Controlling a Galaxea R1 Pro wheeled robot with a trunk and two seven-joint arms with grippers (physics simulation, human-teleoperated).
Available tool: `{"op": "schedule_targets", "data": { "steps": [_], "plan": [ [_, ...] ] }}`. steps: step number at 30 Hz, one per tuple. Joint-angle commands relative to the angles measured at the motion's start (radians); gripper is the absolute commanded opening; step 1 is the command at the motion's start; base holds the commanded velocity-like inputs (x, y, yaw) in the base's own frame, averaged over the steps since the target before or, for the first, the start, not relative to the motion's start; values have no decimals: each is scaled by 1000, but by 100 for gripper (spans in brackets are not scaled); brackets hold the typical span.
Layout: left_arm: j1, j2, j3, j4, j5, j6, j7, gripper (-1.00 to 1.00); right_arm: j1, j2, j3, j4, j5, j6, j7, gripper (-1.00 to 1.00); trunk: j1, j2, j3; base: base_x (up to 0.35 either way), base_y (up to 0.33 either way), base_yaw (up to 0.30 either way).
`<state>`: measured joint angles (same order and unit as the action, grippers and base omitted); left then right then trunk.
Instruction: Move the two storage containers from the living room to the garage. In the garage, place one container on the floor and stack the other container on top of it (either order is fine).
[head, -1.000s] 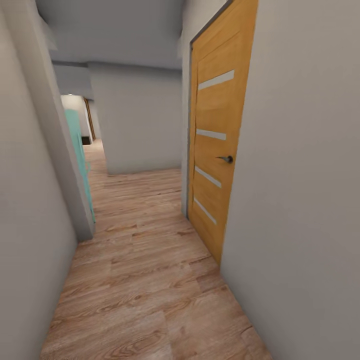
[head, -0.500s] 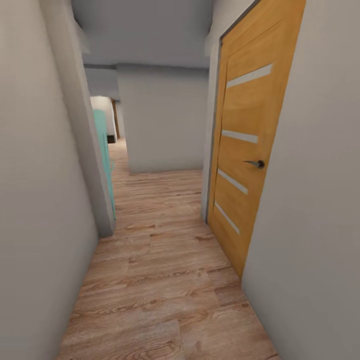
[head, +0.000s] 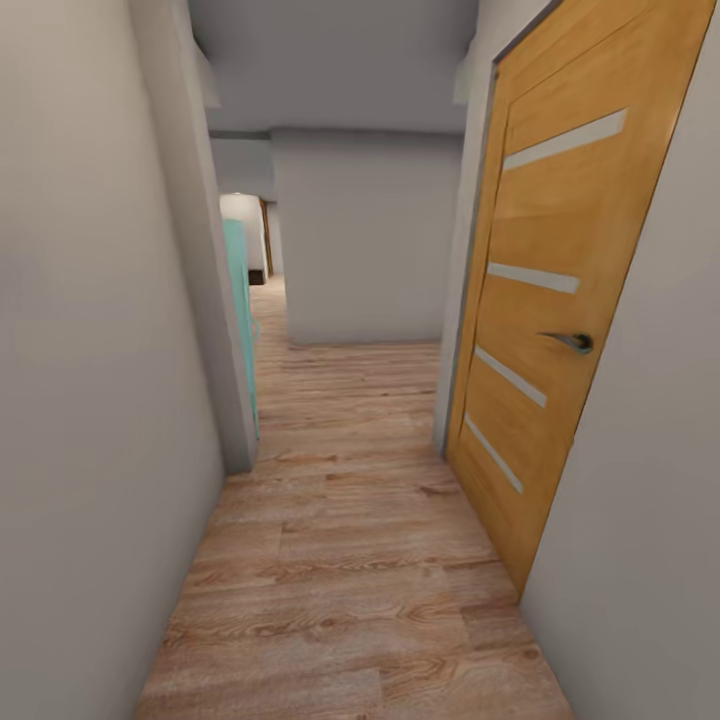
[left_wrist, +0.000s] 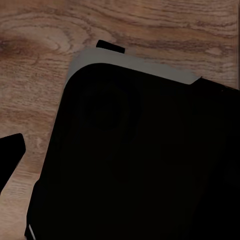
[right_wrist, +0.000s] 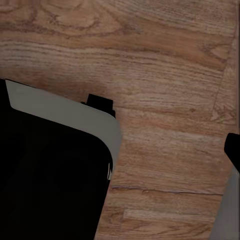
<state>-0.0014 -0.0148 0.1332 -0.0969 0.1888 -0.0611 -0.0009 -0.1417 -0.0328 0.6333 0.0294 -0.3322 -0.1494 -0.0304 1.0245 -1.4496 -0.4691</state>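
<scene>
The two storage containers are out of view. I am in a narrow corridor with a light wood plank floor (head: 340, 560). Both wrist views look down on the same planks, and the robot's black body with its grey rim (left_wrist: 140, 160) (right_wrist: 50, 175) covers much of each. A dark tip (left_wrist: 10, 160) shows at the edge of the left wrist view and another dark tip (right_wrist: 233, 150) at the edge of the right wrist view. Whether either gripper is open or shut cannot be made out.
A shut orange wooden door (head: 560, 300) with a metal handle (head: 572, 341) stands close on the right. A grey wall corner (head: 215, 300) juts in on the left, with a teal panel (head: 240, 300) behind it. A grey wall (head: 365, 240) faces me ahead, and the passage continues past its left side.
The camera has moved forward along the corridor and the whole picture has shifted right. The orange door now looks larger and closer.
</scene>
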Motion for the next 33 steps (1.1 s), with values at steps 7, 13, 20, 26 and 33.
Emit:
{"op": "schedule_targets", "data": {
  "steps": [7,13,20,26,33],
  "plan": [
    [0,0,7,0,1,-1,1,100,-1,1,7,3,-7,-5,1,100,1,0,-1,317,0,6],
    [0,0,6,0,1,0,1,100,-1,3,6,3,-7,-5,1,100,1,0,-1,321,0,0],
    [0,0,6,2,1,0,1,100,-1,2,6,3,-7,-7,1,100,1,0,-1,321,-55,92],
    [0,0,6,1,1,0,1,100,-1,1,6,3,-7,-7,1,100,1,0,-1,308,-170,199],
    [0,0,6,2,1,0,1,100,-1,0,6,3,-8,-8,1,100,1,0,-1,302,-191,20]
  ]
}}
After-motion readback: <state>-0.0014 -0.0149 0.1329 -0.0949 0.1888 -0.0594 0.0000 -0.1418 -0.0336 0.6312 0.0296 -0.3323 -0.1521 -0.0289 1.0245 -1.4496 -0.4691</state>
